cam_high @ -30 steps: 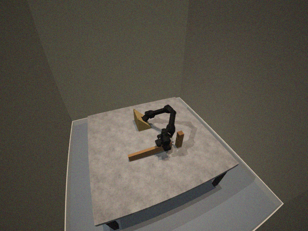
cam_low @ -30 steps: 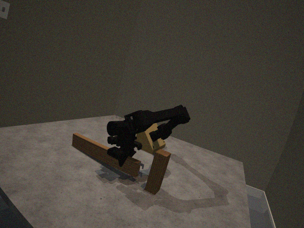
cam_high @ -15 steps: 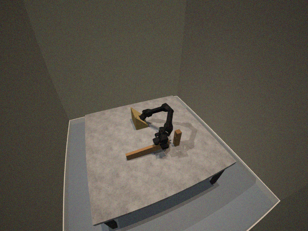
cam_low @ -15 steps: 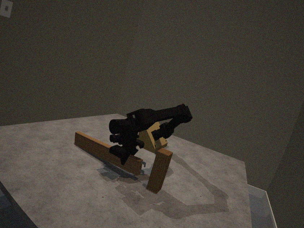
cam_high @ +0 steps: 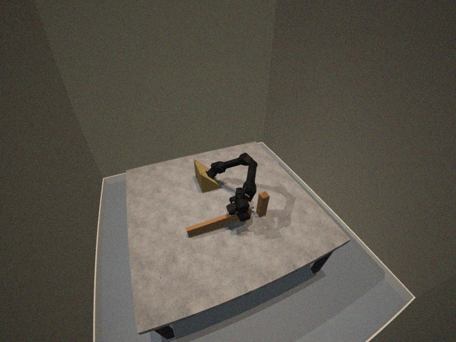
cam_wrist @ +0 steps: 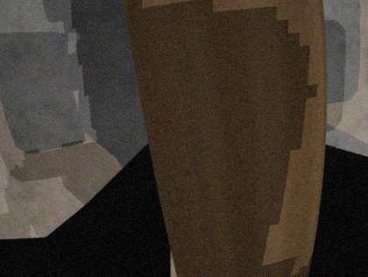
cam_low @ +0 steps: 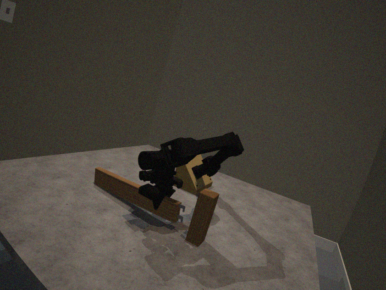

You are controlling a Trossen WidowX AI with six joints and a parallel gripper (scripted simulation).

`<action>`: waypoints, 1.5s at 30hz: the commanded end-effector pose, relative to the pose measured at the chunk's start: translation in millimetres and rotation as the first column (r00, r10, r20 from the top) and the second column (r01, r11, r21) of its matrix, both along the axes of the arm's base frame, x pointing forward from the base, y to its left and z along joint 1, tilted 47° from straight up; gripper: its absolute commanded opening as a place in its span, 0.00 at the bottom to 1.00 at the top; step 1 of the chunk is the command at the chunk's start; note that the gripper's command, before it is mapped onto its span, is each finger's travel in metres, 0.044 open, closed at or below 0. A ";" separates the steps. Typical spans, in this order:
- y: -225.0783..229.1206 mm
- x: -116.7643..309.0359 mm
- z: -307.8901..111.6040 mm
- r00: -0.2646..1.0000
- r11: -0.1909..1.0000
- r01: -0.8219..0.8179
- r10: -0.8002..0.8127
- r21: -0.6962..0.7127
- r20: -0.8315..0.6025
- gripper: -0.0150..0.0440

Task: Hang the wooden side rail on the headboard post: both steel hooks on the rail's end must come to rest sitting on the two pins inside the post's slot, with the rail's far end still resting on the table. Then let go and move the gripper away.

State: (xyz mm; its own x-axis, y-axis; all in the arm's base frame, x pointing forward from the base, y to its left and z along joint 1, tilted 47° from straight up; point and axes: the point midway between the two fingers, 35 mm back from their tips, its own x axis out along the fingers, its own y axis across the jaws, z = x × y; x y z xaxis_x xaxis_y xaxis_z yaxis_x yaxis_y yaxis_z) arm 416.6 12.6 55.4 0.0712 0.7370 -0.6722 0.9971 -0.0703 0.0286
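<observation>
The wooden side rail [cam_high: 212, 225] [cam_low: 117, 185] [cam_wrist: 219, 131] slopes slightly, its far end on the table and its hook end a little above it, over its shadow. My gripper [cam_high: 242, 216] [cam_low: 164, 199] [cam_wrist: 206, 147] is shut on the rail near the hook end, one finger on each side. Two steel hooks, the upper [cam_low: 183, 207] and the lower [cam_low: 180, 219], stick out of that end towards the post. The headboard post [cam_high: 262, 204] [cam_low: 202, 215] stands upright, with a small gap between it and the hooks. The slot's pins cannot be made out.
A yellow wedge-shaped mount [cam_high: 206, 183] [cam_low: 186, 177] stands behind at the arm's base. The arm arches from it over the table [cam_high: 176, 280] [cam_low: 78, 249]. The arm's shadow falls around the post. The table's front edge lies beyond the rail in the top view.
</observation>
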 end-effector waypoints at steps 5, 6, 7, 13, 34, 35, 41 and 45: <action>-7.1 0.5 2.8 1.000 1.000 0.007 -0.007 -0.011 0.007 0.25; -7.2 0.4 2.9 1.000 1.000 0.007 -0.007 -0.011 0.007 0.25; -7.3 0.4 3.0 1.000 1.000 0.007 -0.007 -0.011 0.007 0.25; -6.8 0.1 3.0 1.000 1.000 0.007 -0.007 -0.011 0.007 0.25; -3.9 0.5 3.2 1.000 1.000 0.007 -0.007 -0.011 0.007 0.25; -3.8 0.6 3.2 1.000 1.000 0.007 -0.007 -0.011 0.007 0.25; -2.9 1.1 3.3 1.000 1.000 0.007 -0.007 -0.011 0.007 0.25; -2.8 1.2 3.7 1.000 1.000 0.007 -0.007 -0.011 0.007 0.25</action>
State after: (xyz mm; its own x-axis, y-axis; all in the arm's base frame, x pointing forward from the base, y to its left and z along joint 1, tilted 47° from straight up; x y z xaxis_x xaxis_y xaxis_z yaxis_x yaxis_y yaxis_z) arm 416.3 12.2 56.2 0.0716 0.7352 -0.6741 0.9971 -0.0708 0.0287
